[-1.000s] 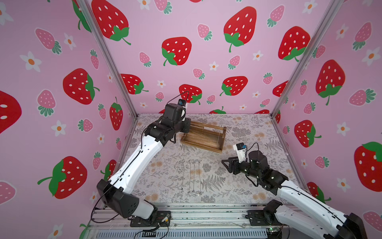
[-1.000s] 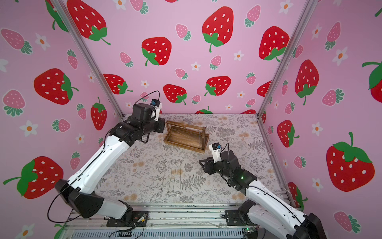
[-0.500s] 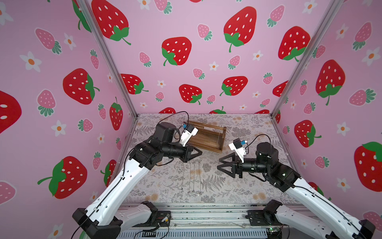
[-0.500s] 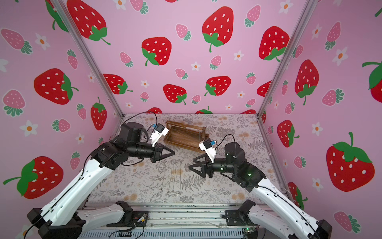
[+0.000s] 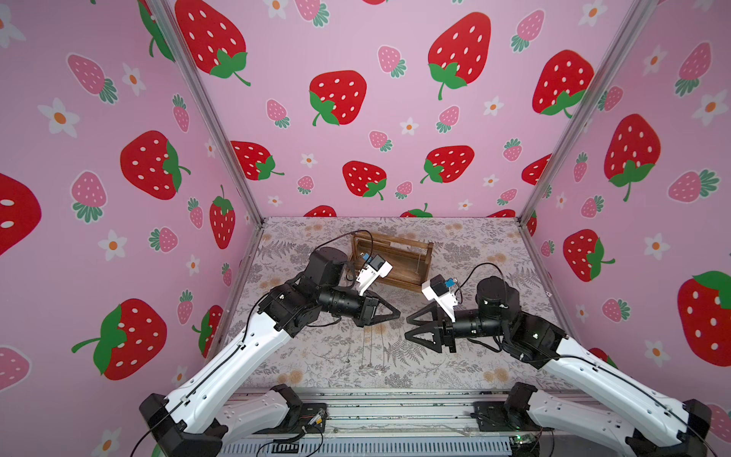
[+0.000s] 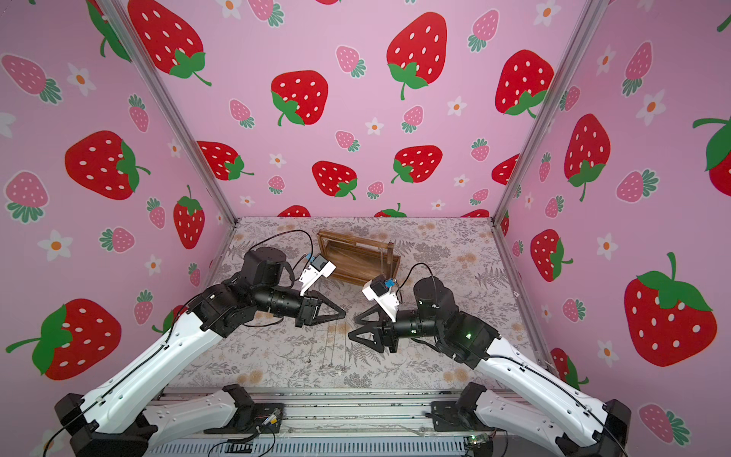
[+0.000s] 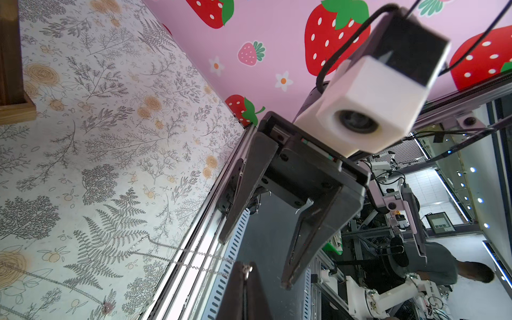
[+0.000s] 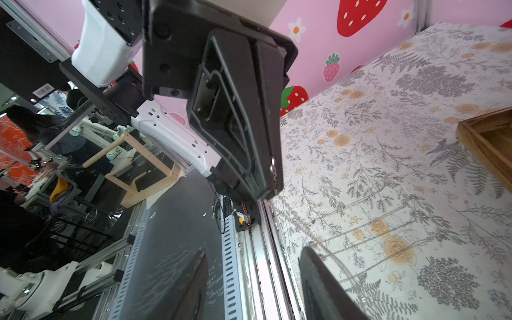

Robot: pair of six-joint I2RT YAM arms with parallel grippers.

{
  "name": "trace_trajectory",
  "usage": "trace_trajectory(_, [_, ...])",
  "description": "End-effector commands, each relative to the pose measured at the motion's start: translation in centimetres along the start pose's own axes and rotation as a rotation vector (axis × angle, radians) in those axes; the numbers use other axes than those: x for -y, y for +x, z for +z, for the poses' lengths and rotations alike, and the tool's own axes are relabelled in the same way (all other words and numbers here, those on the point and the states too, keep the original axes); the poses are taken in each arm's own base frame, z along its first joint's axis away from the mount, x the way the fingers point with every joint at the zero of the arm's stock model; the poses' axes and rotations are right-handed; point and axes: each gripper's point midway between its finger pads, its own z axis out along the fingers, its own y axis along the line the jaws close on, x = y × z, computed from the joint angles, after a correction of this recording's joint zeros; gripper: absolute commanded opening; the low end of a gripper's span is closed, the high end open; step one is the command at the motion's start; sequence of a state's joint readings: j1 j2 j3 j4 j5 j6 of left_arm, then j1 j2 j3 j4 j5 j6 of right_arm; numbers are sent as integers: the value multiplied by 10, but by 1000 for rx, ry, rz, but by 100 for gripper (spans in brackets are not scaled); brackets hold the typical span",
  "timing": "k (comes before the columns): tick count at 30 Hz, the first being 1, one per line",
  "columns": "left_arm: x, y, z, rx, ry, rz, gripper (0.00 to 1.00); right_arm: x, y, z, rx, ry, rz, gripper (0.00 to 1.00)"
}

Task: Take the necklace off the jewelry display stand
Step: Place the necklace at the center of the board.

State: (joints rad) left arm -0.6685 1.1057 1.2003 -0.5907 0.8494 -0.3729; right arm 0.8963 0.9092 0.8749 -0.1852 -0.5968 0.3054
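Black left gripper (image 5: 395,314) was closed to a single point, with a fine silver necklace (image 7: 210,255) pinched at the very tip (clearest from the wrist views). From the pinch the chain ran down in two strands and hung free above the mat (image 5: 312,356). The gripper was held roughly level above the mat, pointing toward the right gripper (image 5: 407,327).

Right gripper: jaws stood about half apart, nothing between them. Its tips faced the left tip, close but not touching in both top views. In the right wrist view the hanging chain passed just beside one right finger (image 8: 318,277); contact could not be told.

Below and between the two grippers, more thin chains (image 8: 374,230) lay stretched in near-parallel lines on the floral mat. They were faint in the top views, count uncertain.

Stand (image 5: 391,257): brown wood, tray base, two uprights, top bars. It sat behind both grippers, nearer the back wall (image 5: 356,166) and at a slant to it, well apart from the held necklace. The left wrist camera (image 5: 374,267) overlapped its near left corner in both top views. A pale line (image 6: 381,259) hung from a top bar by the upright on the robot's right; too thin to say what it was.

Pink strawberry-print walls closed the mat in on three sides.
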Motion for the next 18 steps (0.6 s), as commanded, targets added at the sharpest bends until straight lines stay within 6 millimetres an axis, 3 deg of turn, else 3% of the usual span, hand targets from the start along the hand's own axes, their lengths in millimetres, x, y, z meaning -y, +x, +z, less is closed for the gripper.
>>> trace_trajectory(1, [12,-3,2,21,41,25,0,2,-23,-4,75,61,-49,53])
trace_trajectory(13, [14,4,15,-8,35,24,0,-5,-17,11,58,22,-25,43])
trace_trajectory(18, [12,4,16,-12,18,30,0,-4,-16,12,56,25,-25,29])
